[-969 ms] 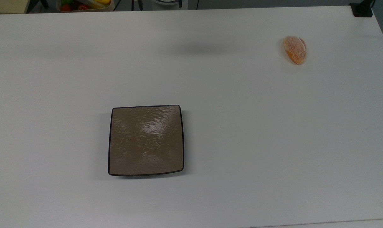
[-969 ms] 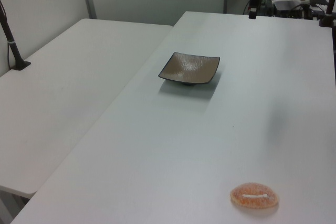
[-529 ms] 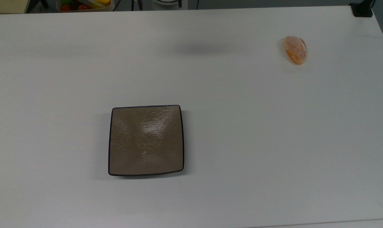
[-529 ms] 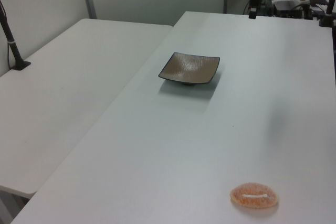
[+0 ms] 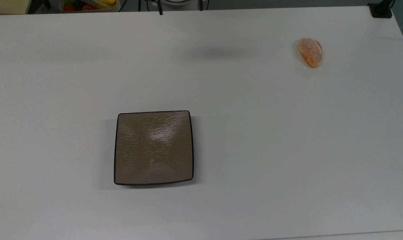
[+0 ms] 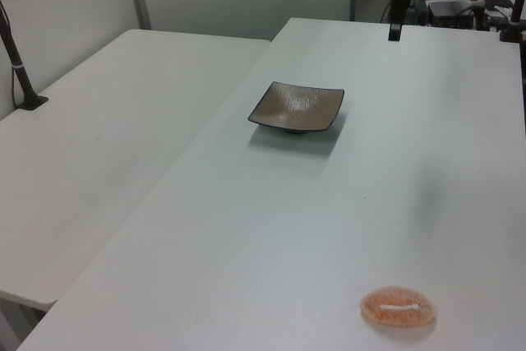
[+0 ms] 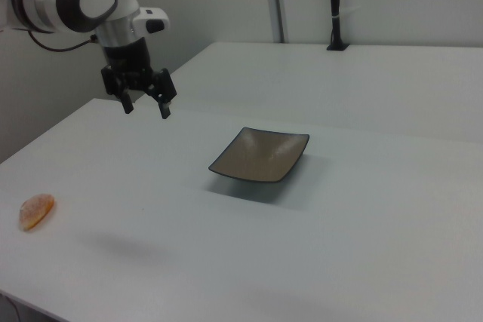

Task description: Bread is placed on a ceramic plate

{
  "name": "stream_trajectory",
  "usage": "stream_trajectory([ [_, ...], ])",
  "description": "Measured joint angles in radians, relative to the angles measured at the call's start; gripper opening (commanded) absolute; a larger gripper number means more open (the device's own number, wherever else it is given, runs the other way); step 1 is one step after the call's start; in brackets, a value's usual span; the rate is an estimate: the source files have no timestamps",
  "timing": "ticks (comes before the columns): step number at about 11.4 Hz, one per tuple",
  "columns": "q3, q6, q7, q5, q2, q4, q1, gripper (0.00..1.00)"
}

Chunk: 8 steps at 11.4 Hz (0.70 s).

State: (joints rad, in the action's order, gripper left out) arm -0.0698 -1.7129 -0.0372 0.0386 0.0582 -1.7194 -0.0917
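The bread [image 5: 310, 52], a small orange-brown sugared roll, lies alone near the top view's far right; it is also at the left view's bottom [image 6: 398, 307] and the right view's left [image 7: 36, 211]. The square taupe ceramic plate [image 5: 153, 147] sits left of centre with nothing on it, and appears as well in the left view [image 6: 296, 106] and the right view [image 7: 260, 154]. My gripper [image 7: 146, 109] hangs open high above the table's far edge, with nothing between its fingers. It is well apart from both the bread and the plate. One dark finger [image 6: 394, 24] shows in the left view.
A tub of colourful items [image 5: 88, 5] stands beyond the table at the top view's top left. A black clamp [image 5: 381, 10] grips the top right corner. A second white table [image 6: 107, 121] adjoins, with a black pole [image 6: 20, 71] on it.
The gripper has come slightly lower and inward over the table's far edge; its shadow on the table has shifted a little. Bread and plate have not moved.
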Motion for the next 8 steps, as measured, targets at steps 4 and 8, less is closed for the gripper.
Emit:
stream_trajectory([
  [4,-0.012,0.0,0.059,0.003,-0.021,0.005,-0.165,1.0],
  [8,-0.02,0.0,0.233,0.003,-0.04,0.017,-0.364,1.0],
])
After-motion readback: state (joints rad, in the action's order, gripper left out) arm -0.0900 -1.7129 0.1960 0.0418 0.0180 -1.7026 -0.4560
